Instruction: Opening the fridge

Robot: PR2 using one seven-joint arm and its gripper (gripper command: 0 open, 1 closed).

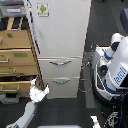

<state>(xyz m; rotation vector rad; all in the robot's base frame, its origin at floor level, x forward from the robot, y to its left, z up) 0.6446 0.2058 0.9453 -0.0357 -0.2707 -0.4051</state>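
End effector: the end effector [38,91] sits at the fridge's lower left corner, fingers slightly parted — whether it grips the door edge cannot be told.
Fridge: the fridge [60,35] stands upright in mid-frame, long axis vertical, front facing the camera.
Surroundings: wooden drawer cabinet [17,55] just left — robot body [114,70] to the right.

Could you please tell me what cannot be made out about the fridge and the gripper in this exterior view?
- Gripper: blurred and small; its fingers cannot be told as open or shut, nor whether it touches the fridge.
- Fridge interior: hidden behind the upper door, which faces the camera.
- Fridge top: cut off by the upper edge.
- Green-and-white sticker: too small to read.
- Arm base: cut off by the bottom edge.
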